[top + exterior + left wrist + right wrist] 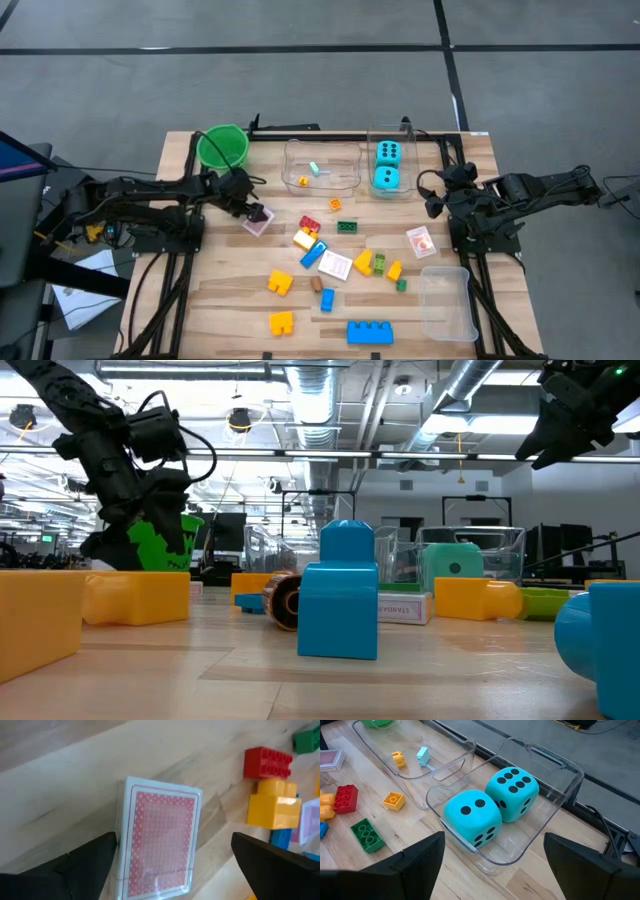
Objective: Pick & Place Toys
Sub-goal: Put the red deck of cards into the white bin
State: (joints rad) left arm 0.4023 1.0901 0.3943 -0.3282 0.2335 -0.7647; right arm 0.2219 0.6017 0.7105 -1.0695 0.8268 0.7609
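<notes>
Mostly the sorting lies ahead: blocks (369, 332) litter the table's (230, 300) near half, and the near-right tub (447, 302) seems empty. Mid-table, the left gripper (256, 213) stands wide around a card deck (157, 842) — not yet closed. The right gripper (436, 203) gapes empty. Far edge: both dice (490, 812) — already binned.

Only one piece of lettering can be read: in the low view, just right of centre, the word "STANDARD" is printed in small dark capitals along the edge of a flat white card box (405, 610) lying behind the blue plastic building block (338, 603). On the two cyan foam dice (490, 812), at the centre of the right wrist view, black dots are shown: six on one top face, two on the other
</notes>
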